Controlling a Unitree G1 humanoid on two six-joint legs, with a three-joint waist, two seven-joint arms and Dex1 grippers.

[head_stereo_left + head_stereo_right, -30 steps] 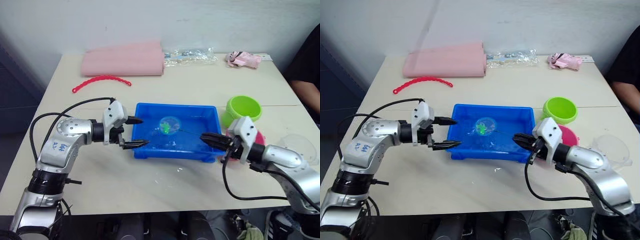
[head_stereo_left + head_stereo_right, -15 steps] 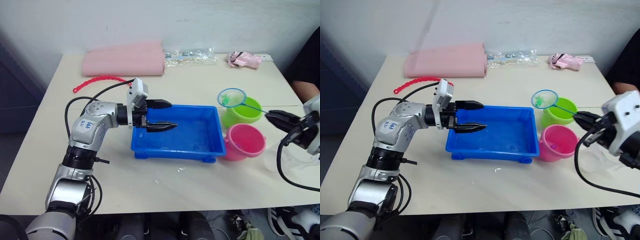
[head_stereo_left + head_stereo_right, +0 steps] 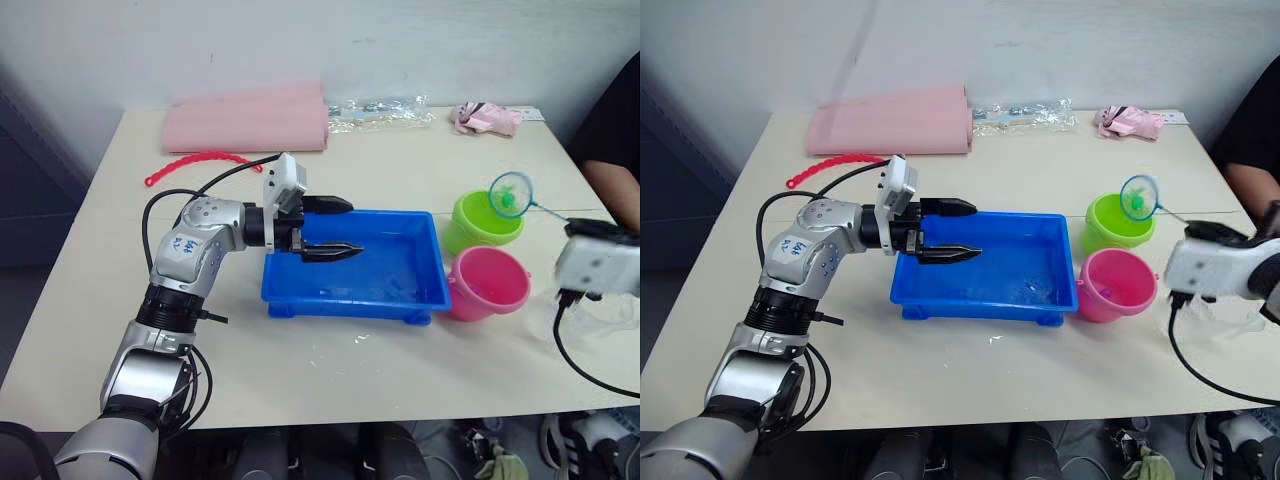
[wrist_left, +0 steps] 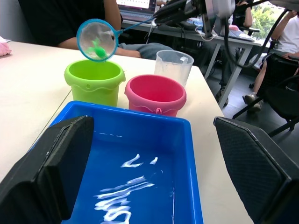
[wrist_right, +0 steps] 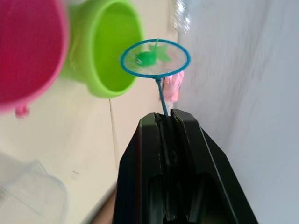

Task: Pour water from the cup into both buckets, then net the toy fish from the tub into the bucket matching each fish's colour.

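My right gripper (image 5: 164,117) is shut on the thin handle of the net (image 3: 511,193). The blue hoop hangs tilted just above the lime green bucket (image 3: 474,224), and a green toy fish (image 5: 146,58) lies in its mesh. The pink bucket (image 3: 490,283) stands in front of the green one, against the right end of the blue tub (image 3: 350,297), which holds water. Above the tub's left part my left gripper (image 3: 344,227) is open and holds nothing. The clear cup (image 4: 174,66) stands to the right of the buckets, beneath my right arm.
A folded pink cloth (image 3: 250,118), a red beaded strip (image 3: 200,160), a clear plastic bag (image 3: 380,108) and a small pink bundle (image 3: 487,118) lie along the table's far side. A person (image 3: 612,130) sits at the right edge.
My right gripper has lifted the net with the green fish out of the tub and carried it right, over the green bucket. My left gripper moved in over the tub's left part.
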